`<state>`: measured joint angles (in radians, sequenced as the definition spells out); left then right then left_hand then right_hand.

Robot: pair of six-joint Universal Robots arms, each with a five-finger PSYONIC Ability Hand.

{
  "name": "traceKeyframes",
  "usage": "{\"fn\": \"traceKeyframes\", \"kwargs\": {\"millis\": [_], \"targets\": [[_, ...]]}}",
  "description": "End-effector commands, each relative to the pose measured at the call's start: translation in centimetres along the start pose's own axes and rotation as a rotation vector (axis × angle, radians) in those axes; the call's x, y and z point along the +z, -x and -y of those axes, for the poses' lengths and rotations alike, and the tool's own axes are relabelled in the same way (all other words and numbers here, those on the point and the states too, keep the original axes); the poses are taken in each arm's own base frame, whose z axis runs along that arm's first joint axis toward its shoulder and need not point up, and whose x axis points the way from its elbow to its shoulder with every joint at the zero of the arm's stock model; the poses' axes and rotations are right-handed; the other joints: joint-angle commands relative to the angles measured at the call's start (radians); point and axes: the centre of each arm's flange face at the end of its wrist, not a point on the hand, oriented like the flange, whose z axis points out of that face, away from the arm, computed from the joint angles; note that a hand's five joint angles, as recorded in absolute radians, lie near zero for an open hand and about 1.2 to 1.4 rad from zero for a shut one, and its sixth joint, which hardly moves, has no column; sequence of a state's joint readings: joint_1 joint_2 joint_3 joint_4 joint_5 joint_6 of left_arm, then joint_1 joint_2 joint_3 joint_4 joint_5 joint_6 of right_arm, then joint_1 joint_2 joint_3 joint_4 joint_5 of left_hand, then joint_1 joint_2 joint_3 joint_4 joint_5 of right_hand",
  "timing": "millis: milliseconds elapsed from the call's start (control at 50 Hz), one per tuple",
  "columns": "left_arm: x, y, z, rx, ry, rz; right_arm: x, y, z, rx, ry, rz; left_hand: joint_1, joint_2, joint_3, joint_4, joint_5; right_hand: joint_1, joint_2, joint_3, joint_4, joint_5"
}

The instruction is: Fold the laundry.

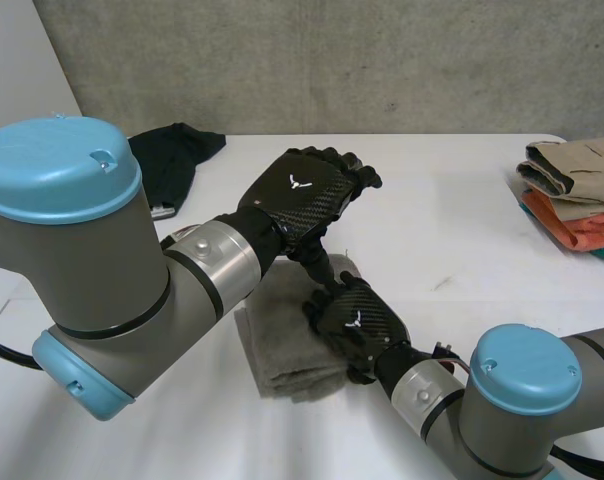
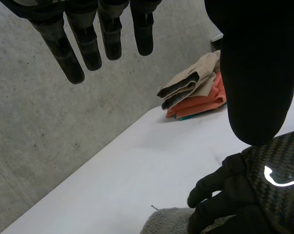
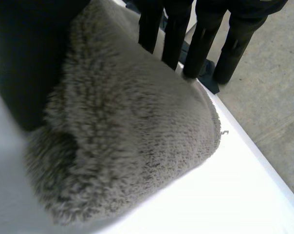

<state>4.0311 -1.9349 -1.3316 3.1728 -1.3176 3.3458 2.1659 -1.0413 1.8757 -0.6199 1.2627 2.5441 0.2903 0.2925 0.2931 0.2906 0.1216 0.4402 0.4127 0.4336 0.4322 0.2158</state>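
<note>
A grey towel [image 1: 282,345], folded into a thick pad, lies on the white table [image 1: 462,230] near the front. My right hand [image 1: 357,320] rests on its right part. In the right wrist view its straight fingers [image 3: 205,44] touch the top of the towel [image 3: 132,141] and its thumb [image 3: 25,63] stands against the folded edge. My left hand [image 1: 312,190] hovers above the table just beyond the towel, with straight fingers [image 2: 88,44] and nothing in it. Below it are my right hand [image 2: 254,195] and a corner of the towel [image 2: 169,219].
A black garment [image 1: 172,160] lies crumpled at the back left of the table. A stack of folded clothes [image 1: 577,190], beige over orange, sits at the back right edge, and the same stack [image 2: 195,90] lies beyond my left hand's fingertips. A concrete wall runs behind the table.
</note>
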Motion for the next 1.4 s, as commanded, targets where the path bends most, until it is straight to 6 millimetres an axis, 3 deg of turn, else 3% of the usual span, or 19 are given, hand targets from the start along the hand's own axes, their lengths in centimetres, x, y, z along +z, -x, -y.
{"fn": "traceKeyframes", "kwargs": {"millis": [20, 60, 180, 340, 480, 500, 560, 580, 680, 780, 800, 880, 1000, 1120, 1160, 1180, 1200, 1260, 1400], "targets": [[0.0, 0.2, 0.0, -0.001, 0.001, 0.005, 1.1, -0.4, 0.3, -0.003, -0.059, -0.015, 0.023, 0.021, 0.02, 0.023, 0.017, 0.688, 0.716, 0.695, 0.696, 0.738], [0.0, 0.2, 0.2, 0.001, -0.004, 0.006, 1.6, -0.8, 0.8, -0.007, -0.105, -0.025, 0.023, 0.021, 0.02, 0.023, 0.017, 0.955, 0.982, 0.961, 0.963, 1.005], [-0.3, 0.9, 1.0, -0.002, -0.029, 0.031, 3.3, -3.6, 2.6, 0.025, -0.181, -0.103, 0.023, 0.021, 0.02, 0.023, 0.017, 0.956, 0.984, 0.963, 0.964, 1.006], [-1.3, 2.5, 3.5, 0.003, -0.096, 0.085, 5.6, -13.2, 5.5, 0.137, -0.321, -0.322, 0.032, 0.03, 0.029, 0.032, 0.026, 0.956, 0.984, 0.963, 0.964, 1.006], [-1.6, 2.7, 4.4, -0.027, -0.123, 0.097, 3.5, -27.6, 7.3, 0.115, -0.472, -0.607, 0.032, 0.03, 0.029, 0.032, 0.026, 0.956, 0.984, 0.963, 0.964, 1.006], [-1.6, 2.7, 4.4, -0.027, -0.123, 0.097, 2.6, -30.7, 7.2, 0.109, -0.502, -0.653, 0.029, 0.027, 0.026, 0.029, 0.023, 0.956, 0.984, 0.963, 0.964, 1.006], [-1.6, 2.6, 4.4, -0.03, -0.123, 0.093, 1.1, -34.9, 6.9, 0.096, -0.542, -0.716, 0.032, 0.03, 0.029, 0.032, 0.026, 0.956, 0.984, 0.963, 0.964, 1.006], [-1.6, 2.5, 4.3, -0.029, -0.122, 0.093, -0.1, -37.8, 5.4, 0.086, -0.542, -0.754, 0.032, 0.03, 0.029, 0.032, 0.026, 0.956, 0.984, 0.963, 0.964, 1.006], [-1.5, 2.1, 3.9, -0.034, -0.112, 0.081, -2.6, -44.0, -1.7, 0.052, -0.475, -0.766, 0.032, 0.03, 0.029, 0.032, 0.026, 0.956, 0.984, 0.963, 0.964, 1.006], [-1.1, 1.8, 3.3, -0.036, -0.105, 0.068, -1.9, -44.3, -9.5, 0.072, -0.392, -0.649, 0.032, 0.03, 0.029, 0.032, 0.026, 0.956, 0.984, 0.963, 0.964, 1.006], [-1.0, 1.7, 3.1, -0.037, -0.1, 0.068, -2.8, -44.5, -12.5, 0.092, -0.35, -0.642, 0.032, 0.03, 0.029, 0.032, 0.026, 0.956, 0.984, 0.963, 0.964, 1.006], [-0.6, 1.3, 2.3, -0.041, -0.084, 0.057, -4.4, -44.1, -18.2, 0.126, -0.285, -0.619, 0.032, 0.03, 0.029, 0.032, 0.026, 0.956, 0.984, 0.963, 0.964, 1.006], [-0.2, 0.9, 1.5, -0.044, -0.062, 0.044, -5.4, -42.1, -22.4, 0.146, -0.253, -0.546, 0.035, 0.033, 0.032, 0.034, 0.029, 0.956, 0.984, 0.963, 0.964, 1.006], [-0.1, 1.0, 1.4, -0.044, -0.062, 0.045, -8.4, -43.1, -22.1, 0.142, -0.223, -0.601, 0.035, 0.033, 0.032, 0.034, 0.029, 0.946, 0.973, 0.952, 0.953, 0.995], [-0.1, 0.9, 1.5, -0.043, -0.064, 0.044, -8.9, -43.1, -21.3, 0.149, -0.218, -0.606, 0.035, 0.033, 0.032, 0.034, 0.029, 0.443, 0.471, 0.45, 0.451, 0.493], [-0.1, 0.9, 1.6, -0.044, -0.066, 0.045, -9.4, -43.1, -20.2, 0.165, -0.21, -0.607, 0.035, 0.033, 0.032, 0.034, 0.029, -0.138, -0.111, -0.131, -0.13, -0.088], [-0.2, 0.8, 1.7, -0.044, -0.068, 0.042, -9.6, -43.1, -19.6, 0.172, -0.208, -0.609, 0.035, 0.033, 0.032, 0.034, 0.029, -0.266, -0.238, -0.259, -0.258, -0.216], [-0.3, 0.6, 2.0, -0.043, -0.077, 0.036, -10.7, -43.4, -16.6, 0.206, -0.191, -0.636, 0.035, 0.033, 0.032, 0.034, 0.029, -0.266, -0.238, -0.259, -0.258, -0.216], [-0.6, -0.2, 3.1, -0.036, -0.109, 0.015, -13.9, -44.1, -13.3, 0.305, -0.053, -0.797, 0.035, 0.033, 0.032, 0.034, 0.029, -0.266, -0.238, -0.259, -0.258, -0.216]]}}
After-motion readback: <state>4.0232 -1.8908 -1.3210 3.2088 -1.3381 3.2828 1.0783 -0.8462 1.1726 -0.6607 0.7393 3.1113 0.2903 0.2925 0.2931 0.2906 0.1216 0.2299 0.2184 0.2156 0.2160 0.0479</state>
